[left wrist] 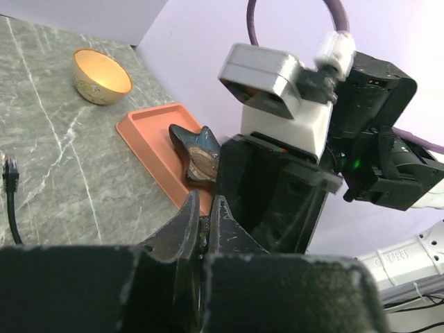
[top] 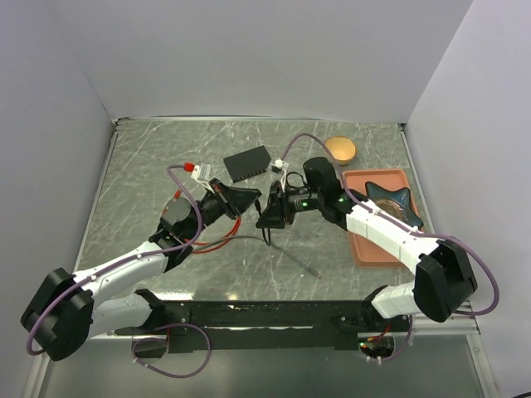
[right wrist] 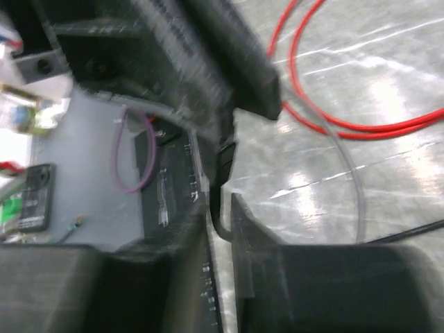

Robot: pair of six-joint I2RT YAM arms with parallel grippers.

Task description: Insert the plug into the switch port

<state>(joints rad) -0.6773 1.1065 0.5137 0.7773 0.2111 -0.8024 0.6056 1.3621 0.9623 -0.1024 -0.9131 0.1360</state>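
Note:
The flat black switch box (top: 247,163) lies at the back centre of the table; its small ports are in a row along its front edge. My left gripper (top: 247,201) and right gripper (top: 267,217) meet tip to tip just in front of it. In the left wrist view the left gripper (left wrist: 205,211) is shut on a thin braided cable (left wrist: 202,232). In the right wrist view the right gripper (right wrist: 220,201) is opening around a black cable (right wrist: 219,220) with a dark plug-like block (right wrist: 226,158) just past its tips. Another black plug (left wrist: 10,168) hangs in the air.
An orange tray (top: 362,249) with a blue star-shaped dish (top: 396,201) stands at the right, and a small tan bowl (top: 340,149) behind it. A red cable (top: 222,238) and a grey cable (top: 290,259) loop on the marble in front of the grippers.

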